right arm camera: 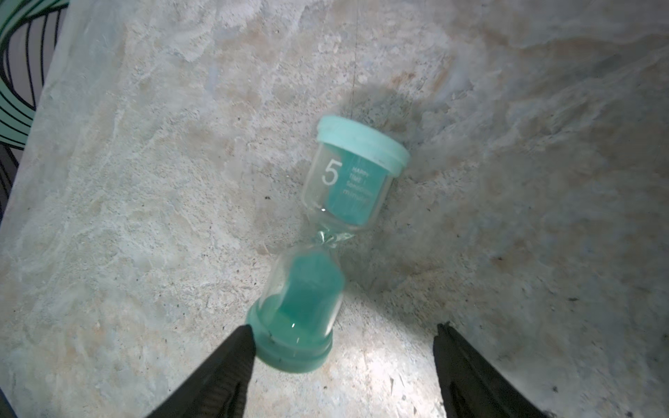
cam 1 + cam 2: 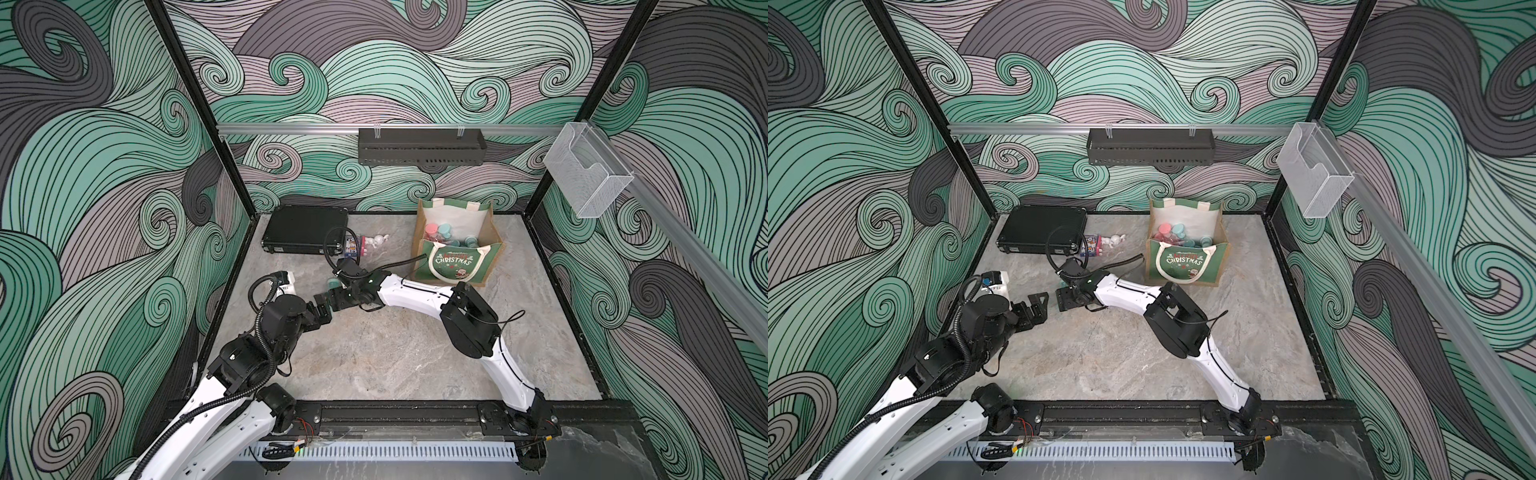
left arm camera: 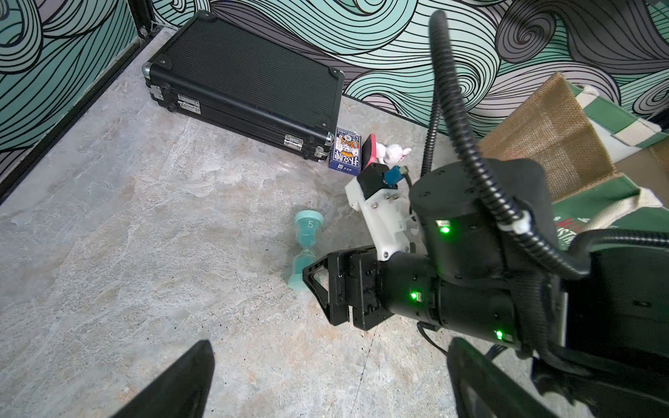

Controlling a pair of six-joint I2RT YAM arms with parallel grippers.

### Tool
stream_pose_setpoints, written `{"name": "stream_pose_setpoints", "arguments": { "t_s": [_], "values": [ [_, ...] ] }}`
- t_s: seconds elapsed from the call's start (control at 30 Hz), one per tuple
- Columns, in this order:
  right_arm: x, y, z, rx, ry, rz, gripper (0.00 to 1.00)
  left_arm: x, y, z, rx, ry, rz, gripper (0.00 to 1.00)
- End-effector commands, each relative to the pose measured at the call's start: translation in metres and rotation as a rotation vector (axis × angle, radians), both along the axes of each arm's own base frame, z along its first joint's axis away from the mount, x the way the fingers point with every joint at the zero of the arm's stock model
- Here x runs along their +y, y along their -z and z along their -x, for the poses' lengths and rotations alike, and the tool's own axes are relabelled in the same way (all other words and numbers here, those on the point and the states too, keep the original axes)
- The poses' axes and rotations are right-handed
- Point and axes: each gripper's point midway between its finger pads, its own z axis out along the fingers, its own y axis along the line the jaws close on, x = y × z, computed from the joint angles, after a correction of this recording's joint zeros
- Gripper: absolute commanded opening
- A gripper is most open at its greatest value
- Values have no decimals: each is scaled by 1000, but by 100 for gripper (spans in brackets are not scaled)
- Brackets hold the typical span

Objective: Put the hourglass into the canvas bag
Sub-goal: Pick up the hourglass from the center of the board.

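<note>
Checked right jaws: found moderately apart, clamped on nothing. Noted one finger (image 1: 224, 365) touching the near teal cap of the hourglass (image 1: 327, 239), and the opposite finger well clear of it. Found the hourglass lying on its side on the desk (image 1: 126, 217), near cap between the jaws, bulb marked "5" and far cap reaching out beyond the tips. Saw teal sand in both bulbs.

Checked left jaws: found wide apart in the left wrist view, holding nothing and touching nothing. Placed them facing the right jaws, near but with a gap in a top view.

Recorded right arm (image 2: 415, 291) stretched low across the desk from the front rail, elbow raised, wrist bent down over the hourglass. Recorded left arm (image 2: 286, 320) bent at the elbow, wrist held above the desk.

Located canvas bag (image 2: 453, 262) behind the right wrist, upright, mouth open, well apart from the hourglass. Saw pink- and teal-capped items inside it. Located black case (image 2: 305, 228) flat on the desk, off to one side of the right jaws against the back wall. Noted card pack (image 3: 344, 152) and rabbit figurine (image 3: 392, 152) just beside the case, toward the bag.

Found desk grey and marbled. Found walls covered in green and grey swirls, with black rack (image 2: 419, 145) and clear holder (image 2: 586, 178) hung on rails.
</note>
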Motion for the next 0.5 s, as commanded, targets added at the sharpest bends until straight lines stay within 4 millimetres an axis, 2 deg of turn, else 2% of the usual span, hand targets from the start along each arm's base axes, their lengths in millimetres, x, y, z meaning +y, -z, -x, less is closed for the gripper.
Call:
{"name": "stream_pose_setpoints", "arguments": {
  "t_s": [0.0, 0.1, 0.23, 0.47],
  "values": [
    [0, 9, 3, 9, -5, 52, 78, 6, -7, -3, -37, -35, 11, 99],
    [2, 19, 4, 19, -21, 71, 78, 5, -6, -4, -40, -34, 9, 99],
    [-11, 29, 3, -3, -27, 144, 76, 3, -6, -6, -38, -32, 9, 99],
    [-41, 19, -7, -117, -10, 260, 71, 5, -7, -6, -45, -37, 7, 98]
  ]
}}
